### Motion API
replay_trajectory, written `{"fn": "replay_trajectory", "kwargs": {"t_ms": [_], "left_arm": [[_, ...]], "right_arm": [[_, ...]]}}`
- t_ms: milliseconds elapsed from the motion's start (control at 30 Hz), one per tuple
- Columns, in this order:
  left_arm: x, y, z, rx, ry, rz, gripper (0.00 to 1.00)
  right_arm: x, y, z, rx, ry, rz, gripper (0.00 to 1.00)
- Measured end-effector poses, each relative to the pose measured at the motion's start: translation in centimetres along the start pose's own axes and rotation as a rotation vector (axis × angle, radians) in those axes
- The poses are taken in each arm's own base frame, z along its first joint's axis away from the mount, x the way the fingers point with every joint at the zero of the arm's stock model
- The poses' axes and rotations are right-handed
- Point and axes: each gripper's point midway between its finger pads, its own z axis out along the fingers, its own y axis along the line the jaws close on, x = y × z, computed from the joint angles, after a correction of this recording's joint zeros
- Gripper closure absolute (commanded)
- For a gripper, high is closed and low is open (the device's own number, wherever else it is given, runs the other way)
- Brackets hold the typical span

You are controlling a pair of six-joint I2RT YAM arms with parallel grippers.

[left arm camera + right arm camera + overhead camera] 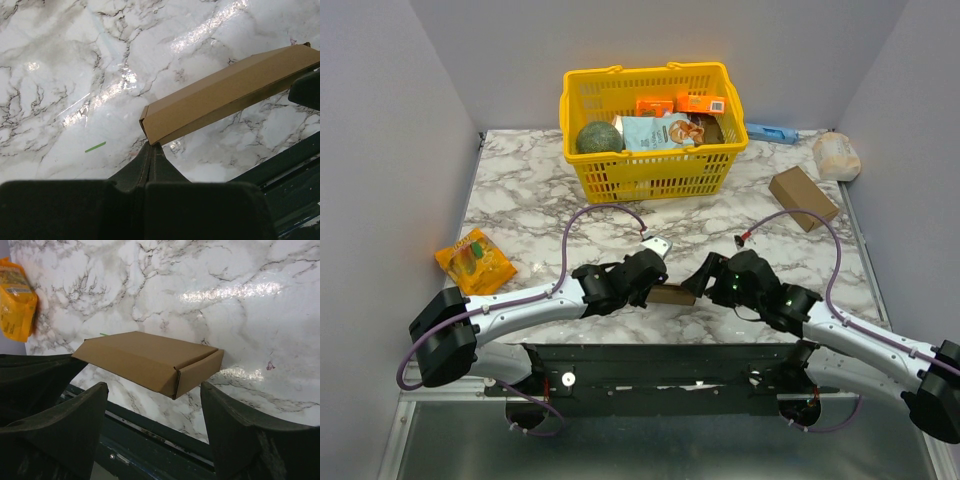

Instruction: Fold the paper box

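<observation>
Pinched shut, low in its wrist view, the left gripper [151, 148] is clamping one corner of the paper box [225, 92] at the top view's centre, over the marble table [75, 75]; the right gripper [154, 390] is gaping wide around the other end; upper centre, the yellow basket [650, 172] is sitting

Top view: paper box [672, 294] mostly hidden behind left gripper [658, 282] and right gripper [702, 280]. Right wrist view: orange packet [15, 300] cut off at left edge.

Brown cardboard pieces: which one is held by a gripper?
The thin flat brown cardboard box, pinched by the left gripper; the thicker blocky brown carton lies free.
</observation>
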Motion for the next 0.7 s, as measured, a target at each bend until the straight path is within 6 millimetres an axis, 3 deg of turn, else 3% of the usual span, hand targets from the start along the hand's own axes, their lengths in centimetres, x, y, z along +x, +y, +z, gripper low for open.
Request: {"fn": "replay_trajectory", "kwargs": {"t_ms": [433, 700], "left_arm": [[0.0, -0.3, 0.0, 0.013, -0.002, -0.002, 1.0], [-0.1, -0.3, 0.1, 0.017, -0.007, -0.004, 1.0]], "right_arm": [[0.4, -0.8, 0.8, 0.003, -0.011, 0.082, 0.2], [0.6, -0.9, 1.3, -0.005, -0.014, 0.11, 0.36]]}}
